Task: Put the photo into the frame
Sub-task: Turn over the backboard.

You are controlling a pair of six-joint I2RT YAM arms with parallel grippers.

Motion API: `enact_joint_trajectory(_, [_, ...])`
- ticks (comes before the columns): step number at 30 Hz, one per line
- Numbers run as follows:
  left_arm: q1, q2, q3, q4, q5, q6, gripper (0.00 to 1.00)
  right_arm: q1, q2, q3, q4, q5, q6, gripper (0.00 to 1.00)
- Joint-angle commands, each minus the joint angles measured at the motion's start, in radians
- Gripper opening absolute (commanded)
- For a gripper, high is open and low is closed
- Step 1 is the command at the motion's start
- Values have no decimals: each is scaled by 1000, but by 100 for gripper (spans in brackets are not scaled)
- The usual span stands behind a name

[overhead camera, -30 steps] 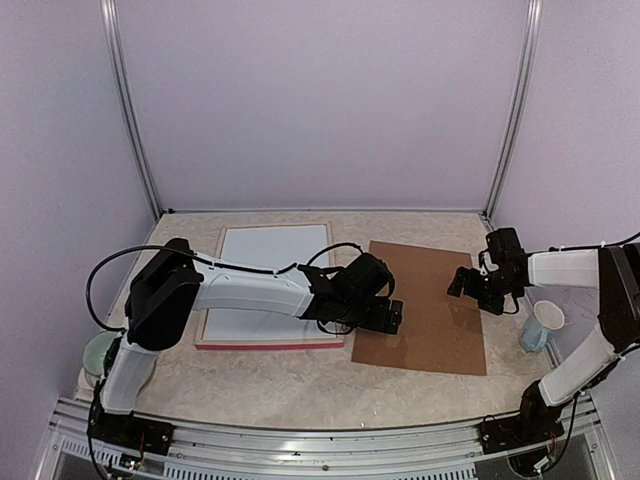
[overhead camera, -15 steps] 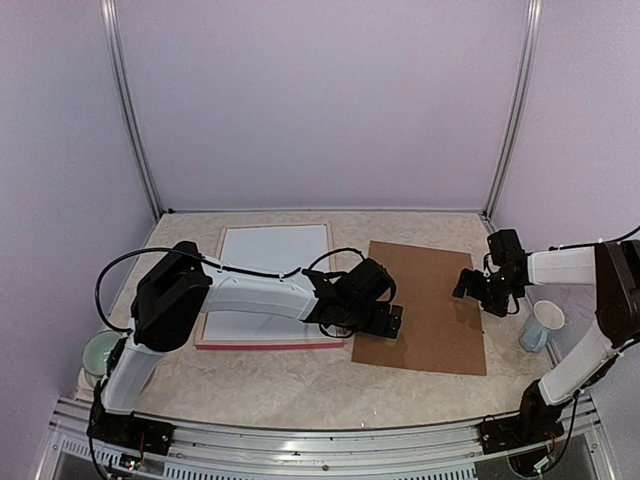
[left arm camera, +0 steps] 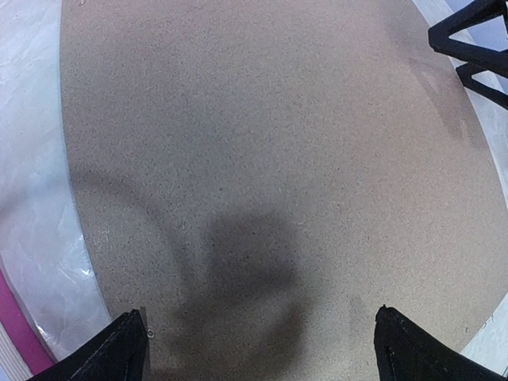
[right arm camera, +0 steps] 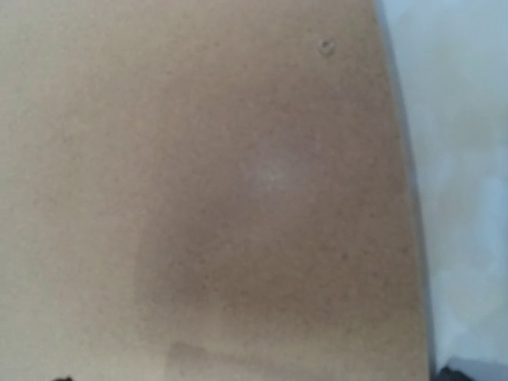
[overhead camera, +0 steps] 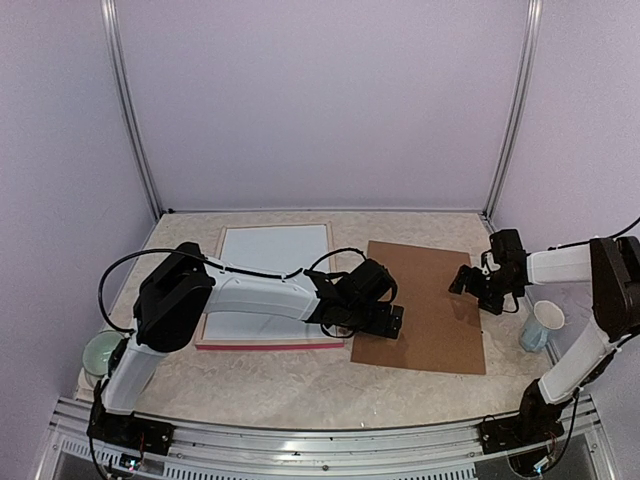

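Note:
The frame (overhead camera: 268, 345) lies flat at the left with its pink-red moulding along the near side and a white sheet (overhead camera: 272, 270) inside it. No dark photo shows in any view. A brown backing board (overhead camera: 430, 300) lies flat to the frame's right. My left gripper (overhead camera: 390, 322) hovers low over the board's near left edge, open; in the left wrist view its gripper (left arm camera: 258, 311) spans bare board (left arm camera: 262, 143). My right gripper (overhead camera: 468, 283) sits over the board's right edge, open. In the right wrist view, blurred board (right arm camera: 206, 190) fills the picture.
A pale cup (overhead camera: 541, 327) stands at the right by the right arm. A green bowl (overhead camera: 100, 352) sits at the near left by the left arm's base. Lilac walls and metal posts enclose the table (overhead camera: 300, 385).
Both arms have shifted only slightly. The left gripper has stayed over the board's left side. Both grippers stay open, and the board and frame have not moved.

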Motion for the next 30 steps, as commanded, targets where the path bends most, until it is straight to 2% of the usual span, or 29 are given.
enact_joint_trajectory(1, [-4,42,19,-10,30,7,99,-11,-16,-10,10,-124,22,99])
enact_joint_trajectory(13, [-4,62,22,-10,55,0,99,-41,-102,-36,114,-408,86,99])
enact_joint_trajectory(22, [-2,54,26,-7,43,6,99,-45,-118,-38,111,-424,89,99])
enact_joint_trajectory(30, [0,48,36,-7,45,10,99,-55,-142,-46,172,-504,125,99])
